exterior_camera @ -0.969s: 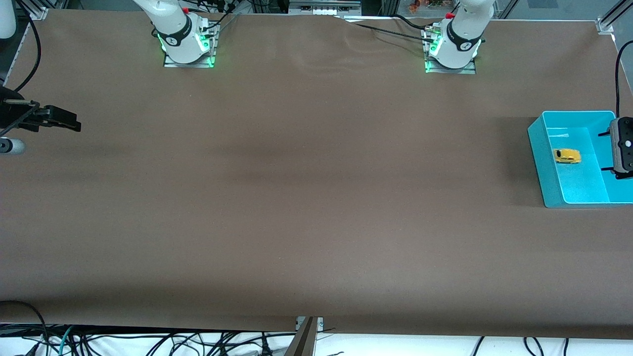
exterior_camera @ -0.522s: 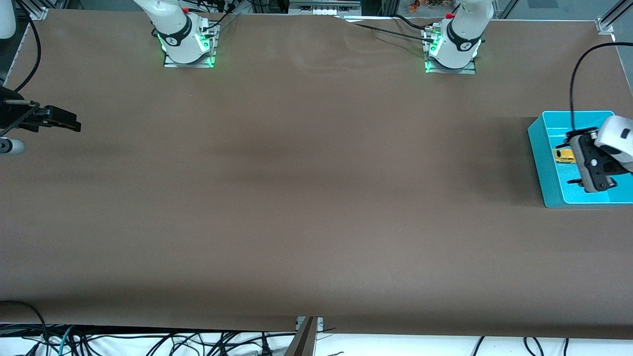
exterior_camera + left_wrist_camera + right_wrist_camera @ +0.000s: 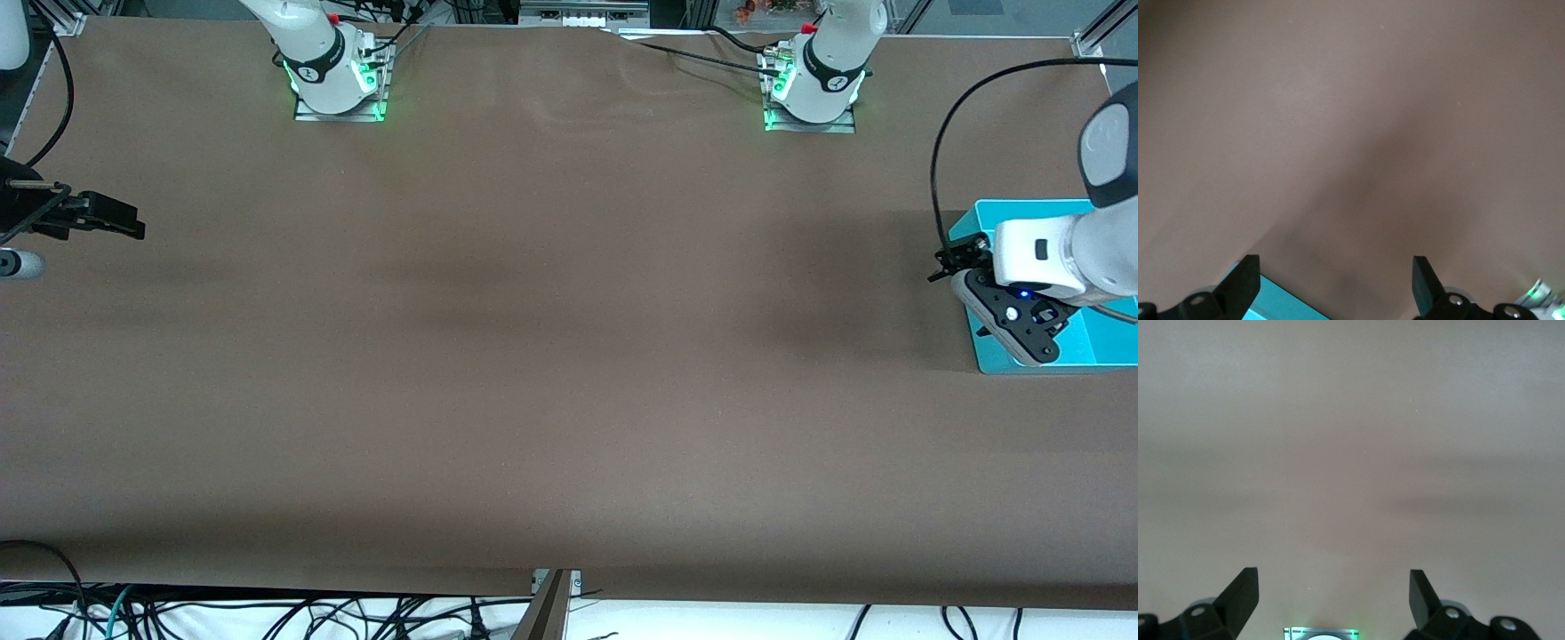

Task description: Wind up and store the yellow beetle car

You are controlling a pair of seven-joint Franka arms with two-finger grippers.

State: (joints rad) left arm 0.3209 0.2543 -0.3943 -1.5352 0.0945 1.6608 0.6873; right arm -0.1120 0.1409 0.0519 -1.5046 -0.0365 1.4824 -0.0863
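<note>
The car cannot be seen in any view: in the front view the left gripper (image 3: 982,307) and its wrist hang over the teal bin (image 3: 1080,351) at the left arm's end of the table, covering most of the bin's floor, so where the car lies cannot be told.

The left wrist view adds what the front view lacks: the two fingers (image 3: 1245,280) stand wide apart with nothing between them, and past them lie only brown table (image 3: 1351,120) and one teal corner of the bin (image 3: 1281,308). A green glint from an arm base (image 3: 1537,290) shows at that picture's edge.

The right gripper (image 3: 116,218) waits at the right arm's end of the table, over its edge. In the front view its jaws read only as a dark shape; the right wrist view shows the fingers (image 3: 1241,593) spread wide and empty, above bare table, with the green-lit base (image 3: 1321,633) between them.
</note>
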